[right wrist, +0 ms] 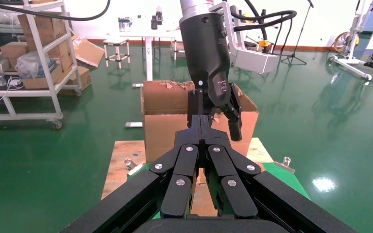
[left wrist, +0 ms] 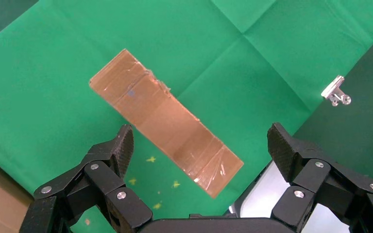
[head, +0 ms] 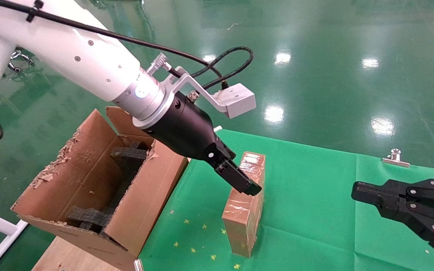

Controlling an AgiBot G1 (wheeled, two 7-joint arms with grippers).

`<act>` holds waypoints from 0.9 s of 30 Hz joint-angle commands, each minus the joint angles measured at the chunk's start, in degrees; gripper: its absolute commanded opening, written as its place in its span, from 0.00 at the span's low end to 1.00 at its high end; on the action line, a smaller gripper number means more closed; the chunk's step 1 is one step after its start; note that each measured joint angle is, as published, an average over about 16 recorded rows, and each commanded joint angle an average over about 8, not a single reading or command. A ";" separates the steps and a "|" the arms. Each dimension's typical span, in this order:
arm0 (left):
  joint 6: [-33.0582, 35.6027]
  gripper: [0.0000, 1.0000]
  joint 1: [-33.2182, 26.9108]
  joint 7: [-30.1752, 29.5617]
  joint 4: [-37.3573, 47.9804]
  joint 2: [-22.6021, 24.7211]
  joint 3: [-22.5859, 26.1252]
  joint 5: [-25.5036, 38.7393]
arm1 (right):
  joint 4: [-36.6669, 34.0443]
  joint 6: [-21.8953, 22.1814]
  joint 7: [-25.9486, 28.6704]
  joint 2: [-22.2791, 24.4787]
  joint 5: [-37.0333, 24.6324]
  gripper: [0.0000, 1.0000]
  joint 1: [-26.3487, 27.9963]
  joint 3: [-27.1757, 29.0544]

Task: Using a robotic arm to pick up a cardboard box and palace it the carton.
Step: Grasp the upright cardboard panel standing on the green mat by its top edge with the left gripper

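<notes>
Above the upright cardboard box [head: 244,203], the left gripper [left wrist: 199,145] hung with fingers spread; an off-centre descent could topple it.

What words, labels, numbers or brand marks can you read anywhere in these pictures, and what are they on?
None can be read.
A small pale mark on the left gripper body in the right wrist view is too blurred to read.
The cardboard box and the carton show no print.
</notes>
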 commanded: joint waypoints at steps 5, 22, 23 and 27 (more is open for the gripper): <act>-0.21 1.00 -1.31 -3.75 3.80 2.39 3.42 -0.80 | -0.01 0.00 0.00 0.00 0.00 0.00 0.00 -0.01; -0.70 1.00 -8.21 -15.19 26.85 18.39 23.71 -5.42 | -0.01 0.00 -0.01 0.00 0.01 1.00 0.01 -0.02; -0.84 1.00 -8.19 -15.24 27.66 19.10 24.48 -5.41 | -0.01 0.00 -0.01 0.00 0.01 1.00 0.01 -0.02; -1.53 1.00 -7.79 -15.70 29.70 21.05 26.85 -5.69 | -0.01 0.00 -0.02 0.01 0.02 1.00 0.01 -0.03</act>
